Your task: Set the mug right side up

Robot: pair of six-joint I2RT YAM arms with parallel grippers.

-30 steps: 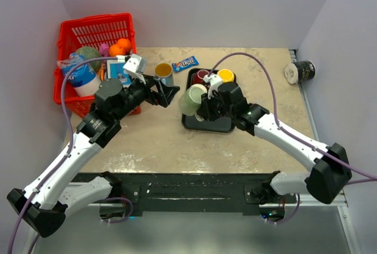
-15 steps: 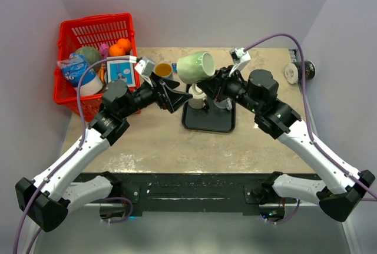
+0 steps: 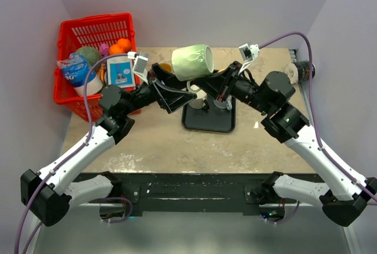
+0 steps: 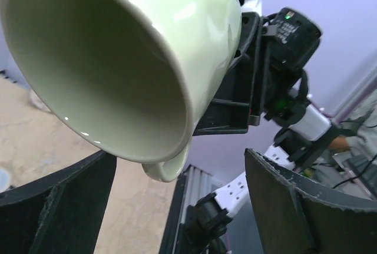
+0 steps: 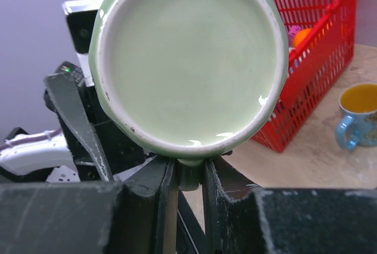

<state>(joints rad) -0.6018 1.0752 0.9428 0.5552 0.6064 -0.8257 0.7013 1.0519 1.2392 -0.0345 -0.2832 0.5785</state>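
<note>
A light green mug (image 3: 191, 61) hangs on its side in the air above the table, its mouth facing left. My right gripper (image 5: 189, 174) is shut on the mug's handle (image 4: 168, 168), which points down; the mug's flat base (image 5: 188, 65) fills the right wrist view. My left gripper (image 3: 175, 86) is open and reaches up from the left, just under the rim. In the left wrist view the mug's open mouth (image 4: 100, 71) looms above the two wide-spread fingers (image 4: 65, 207), which do not touch it.
A black tray (image 3: 209, 123) holding other cups lies on the table under the mug. A red basket (image 3: 97, 33) full of groceries stands at the back left. A blue mug with a yellow inside (image 5: 359, 115) sits near it. A dark can (image 3: 301, 71) rests at the right edge.
The right arm has lifted the green mug off the tray, up and back, and turned it onto its side. The left gripper has swung up and right to the mug's mouth.
</note>
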